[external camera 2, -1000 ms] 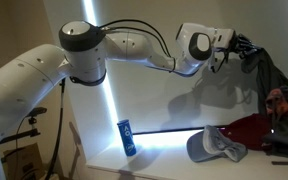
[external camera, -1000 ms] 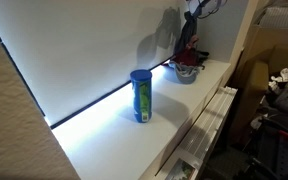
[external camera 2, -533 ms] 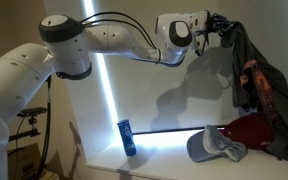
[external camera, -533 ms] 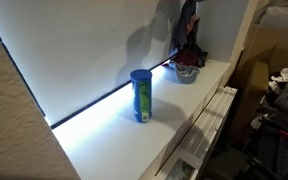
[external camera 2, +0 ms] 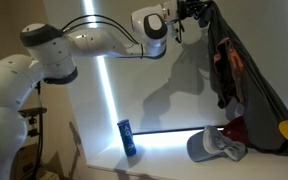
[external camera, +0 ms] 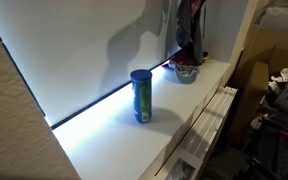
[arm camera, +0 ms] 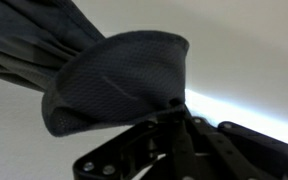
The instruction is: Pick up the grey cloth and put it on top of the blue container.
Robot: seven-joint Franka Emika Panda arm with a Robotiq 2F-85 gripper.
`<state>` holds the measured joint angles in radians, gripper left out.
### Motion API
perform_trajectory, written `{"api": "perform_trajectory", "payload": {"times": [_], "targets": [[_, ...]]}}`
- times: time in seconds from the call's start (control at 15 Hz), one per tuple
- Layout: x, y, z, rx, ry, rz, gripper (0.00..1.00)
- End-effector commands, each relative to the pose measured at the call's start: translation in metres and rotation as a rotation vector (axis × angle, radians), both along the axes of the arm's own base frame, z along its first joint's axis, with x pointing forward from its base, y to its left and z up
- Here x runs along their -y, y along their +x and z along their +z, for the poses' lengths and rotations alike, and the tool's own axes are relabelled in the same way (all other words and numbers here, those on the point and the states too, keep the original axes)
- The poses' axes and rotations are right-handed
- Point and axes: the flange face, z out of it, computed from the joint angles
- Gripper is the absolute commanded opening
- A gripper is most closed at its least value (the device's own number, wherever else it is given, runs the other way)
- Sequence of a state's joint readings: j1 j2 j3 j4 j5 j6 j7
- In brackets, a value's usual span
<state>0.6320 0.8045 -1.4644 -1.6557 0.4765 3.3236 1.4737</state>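
Jaws: clenched on the cloth. In the wrist view the black gripper (arm camera: 174,125) is pinching a bunched fold of fabric, which is bulging out of it toward 11 o'clock.

Gripper position: in an exterior view the gripper (external camera 2: 192,10) is sitting high, at about 1 o'clock in the picture, at the end of the white robot arm (external camera 2: 94,40).

Cloth: the long, floppy dark grey cloth (external camera 2: 229,80) with reddish edging is hanging from the gripper and trailing down toward 5 o'clock. In an exterior view, the cloth (external camera: 189,30) is dangling at 1 o'clock, above the far end of the surface.

Why held so: I judge the high grip is meant to let the long fabric hang clear of the counter, so it can travel over the canister without dragging.

Container: the tall, slim blue cylindrical container (external camera: 140,95) with a blue lid and green-yellow label is standing upright at centre; in an exterior view it (external camera 2: 127,137) is at 7 o'clock, well apart from the cloth. Its lid is bare.

Surface: the white counter (external camera: 114,135) is carrying the container.

Other things: a grey cap (external camera 2: 216,147) and maroon and yellow caps (external camera 2: 269,130) at 4 o'clock.

Count: one gripper, one grey cloth, one blue container, several caps.
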Motion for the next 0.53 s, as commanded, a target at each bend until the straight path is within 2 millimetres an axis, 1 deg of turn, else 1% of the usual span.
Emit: {"api": "perform_trajectory", "payload": {"times": [0.0,0.13,0.47], "targets": [[-0.035,-0.019,0.014,0.088,-0.071,-0.035,0.00],[-0.058,-0.024,0.020,0.110,-0.094,-0.047,0.00],[-0.105,-0.030,0.019,0.139,-0.144,-0.047,0.00]]}}
